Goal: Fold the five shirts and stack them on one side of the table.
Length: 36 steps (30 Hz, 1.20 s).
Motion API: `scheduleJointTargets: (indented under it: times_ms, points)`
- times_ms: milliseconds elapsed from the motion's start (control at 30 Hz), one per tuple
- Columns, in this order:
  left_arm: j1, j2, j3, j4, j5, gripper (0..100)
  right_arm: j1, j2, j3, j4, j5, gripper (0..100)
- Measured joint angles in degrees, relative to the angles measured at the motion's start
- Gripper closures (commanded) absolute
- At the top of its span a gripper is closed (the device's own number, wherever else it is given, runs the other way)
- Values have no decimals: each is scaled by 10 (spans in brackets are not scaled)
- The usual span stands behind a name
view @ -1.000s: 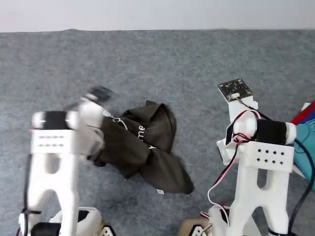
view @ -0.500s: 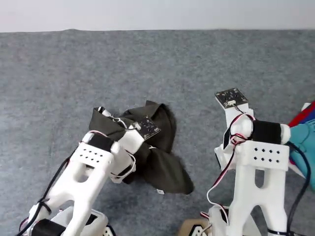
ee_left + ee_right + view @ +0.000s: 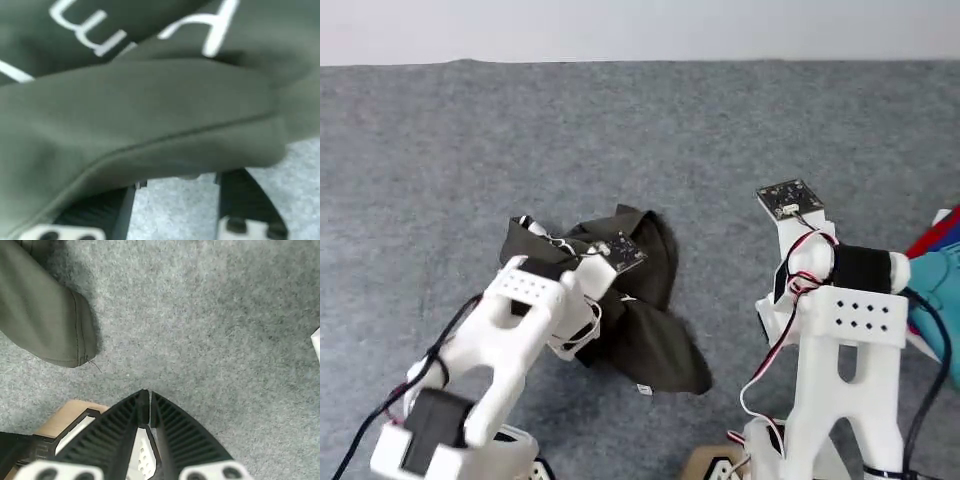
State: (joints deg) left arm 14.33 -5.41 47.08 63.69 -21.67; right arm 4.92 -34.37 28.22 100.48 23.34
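Observation:
A crumpled dark olive shirt with white lettering lies in the middle of the grey table. My left arm leans over the shirt's left half and hides part of it. In the left wrist view the shirt hangs close over my left gripper, whose fingers stand open with bare carpet between them. My right gripper is shut on nothing and hovers over bare carpet right of the shirt's hem. The right arm stands folded at the right.
Grey carpet covers the table, with free room along the back and left. Red and teal cloth lies at the right edge beside the right arm. A tan base plate sits under the right arm's foot.
My left arm has swung in from the left over the olive shirt and dropped low onto it. The right arm has barely shifted.

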Motion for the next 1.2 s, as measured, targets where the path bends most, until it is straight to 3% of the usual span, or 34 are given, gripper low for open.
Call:
scheduleJointTargets:
  times_ms: [133,367,533,867,1200]
  points:
    - [2,33,-31,18,0,993,0,0,0,0,0,988]
    - [-3,27,-97,71,0,994,0,0,0,0,0,988]
    - [-19,-52,-161,137,-3,994,0,0,0,0,0,988]
    - [-239,-173,-328,230,-4,994,-16,0,0,-3,0,988]
    - [-442,-178,-352,231,-14,994,-168,0,0,-35,0,988]
